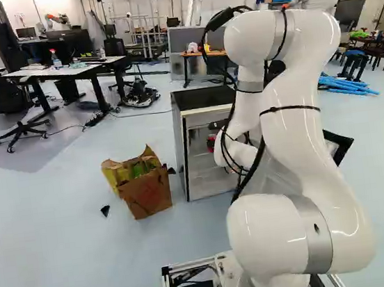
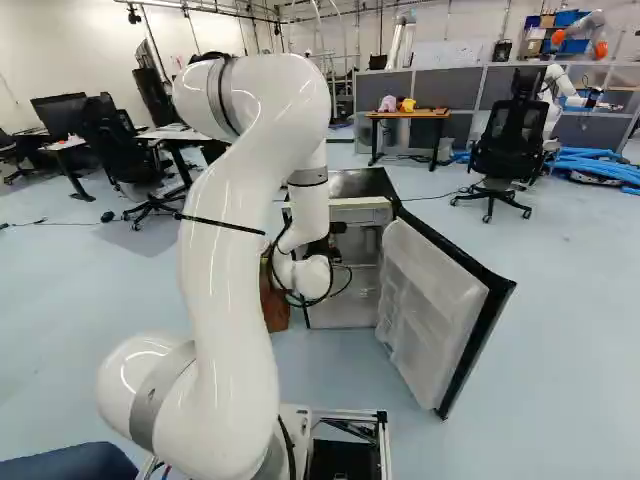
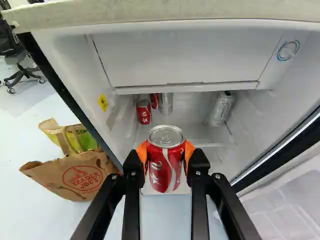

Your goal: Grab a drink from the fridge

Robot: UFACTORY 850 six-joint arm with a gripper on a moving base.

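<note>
Since the gripper (image 3: 166,150) has a red can (image 3: 166,167) pinched upright between its two orange pads (image 3: 142,153), the grabbing looks done, and the step in hand seems to be bringing the drink out. The can is at the fridge (image 1: 204,98) mouth, though I cannot tell whether it is wholly past the front edge. The next move calls for a straight, level pull back toward the base, grip kept firm, with care for the wall on the gripper's left and the door (image 2: 430,290), which stands swung wide on its right. Ahead of the fingers, deeper inside, another red can (image 3: 143,112) is on the left and a silver can (image 3: 221,107) on the right, over a pale shelf (image 3: 197,134); a clear container (image 3: 166,103) stands between them. Outside, left of the gripper, a brown bag (image 3: 82,175) and a yellow-green bag (image 3: 77,139) sit together on the smooth, pale blue floor (image 1: 65,250). Well beyond the gripper are a white-topped desk (image 1: 26,74) to the left and, to the right, a black chair (image 2: 510,150) and another robot (image 2: 555,90) near grey partitions (image 2: 490,92)
</note>
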